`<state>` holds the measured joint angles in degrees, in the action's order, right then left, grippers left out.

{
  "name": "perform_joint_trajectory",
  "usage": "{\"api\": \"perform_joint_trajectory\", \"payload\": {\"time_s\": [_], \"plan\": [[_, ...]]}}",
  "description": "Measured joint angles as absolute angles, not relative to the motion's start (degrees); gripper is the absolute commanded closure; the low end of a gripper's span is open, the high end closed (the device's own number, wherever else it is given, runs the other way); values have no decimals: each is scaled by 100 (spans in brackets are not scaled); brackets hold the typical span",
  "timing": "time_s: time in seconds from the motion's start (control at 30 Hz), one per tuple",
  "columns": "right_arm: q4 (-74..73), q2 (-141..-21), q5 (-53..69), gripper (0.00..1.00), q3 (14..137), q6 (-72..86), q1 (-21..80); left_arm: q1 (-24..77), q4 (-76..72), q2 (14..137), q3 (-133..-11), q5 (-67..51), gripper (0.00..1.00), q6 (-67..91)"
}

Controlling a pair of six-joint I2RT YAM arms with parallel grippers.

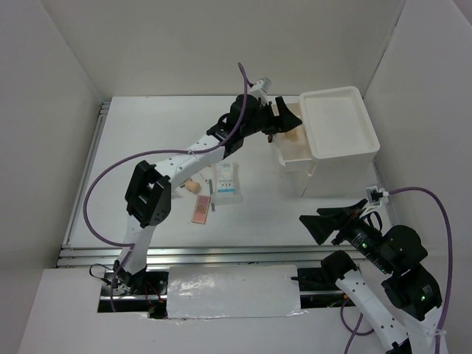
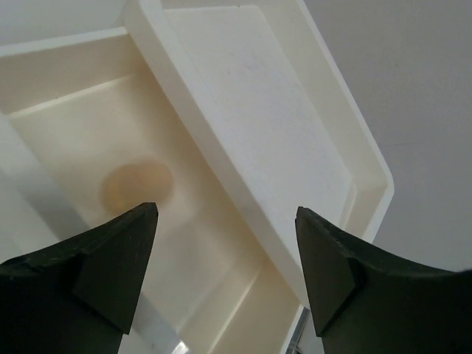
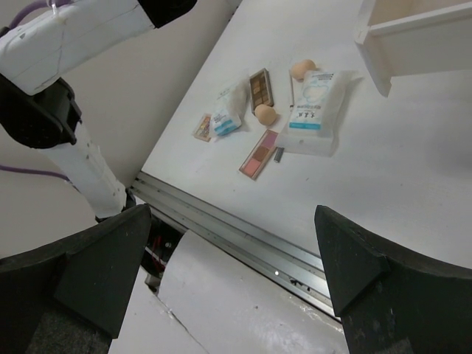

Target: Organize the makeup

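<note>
My left gripper (image 1: 282,122) is open and empty, hovering over the open lower drawer (image 2: 74,110) of the white drawer box (image 1: 339,122). A beige sponge (image 2: 136,188) lies in that drawer, below and between the fingers. The other makeup lies on the table left of the box: two beige sponges (image 3: 302,68) (image 3: 265,114), two white-and-blue packets (image 3: 316,103) (image 3: 228,110), a brown palette (image 3: 261,87), a pink palette (image 3: 259,153) and a thin pencil (image 3: 292,90). My right gripper (image 3: 232,214) is open and empty, above the table's near edge, far from the items.
The box's top tray (image 2: 251,110) is empty and overhangs the drawer. A metal rail (image 3: 243,236) runs along the table's near edge. White walls enclose the table. The left arm (image 1: 184,158) stretches over the left packet (image 1: 227,179) and brown palette (image 1: 200,209).
</note>
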<state>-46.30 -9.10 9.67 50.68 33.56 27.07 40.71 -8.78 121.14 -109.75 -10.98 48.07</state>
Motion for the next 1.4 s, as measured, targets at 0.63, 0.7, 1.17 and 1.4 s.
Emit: {"api": "perform_joint_trajectory", "payload": {"time_s": [0.63, 0.7, 1.17, 1.4], "plan": [[-4630, -930, 989, 0, 5035, 3319, 2707, 2989, 2773, 9548, -9260, 2635, 1, 4464], [-4628, -930, 993, 0, 4984, 3319, 2707, 2773, 2978, 9931, -9026, 2622, 1, 4381], [-4593, -963, 1098, 0, 4602, 3319, 2707, 2370, 2779, 11502, -8764, 1813, 2, 3863], [-4587, -963, 1120, 0, 4530, 3319, 2707, 2279, 2646, 11968, -9109, 1573, 14, 3730]]}}
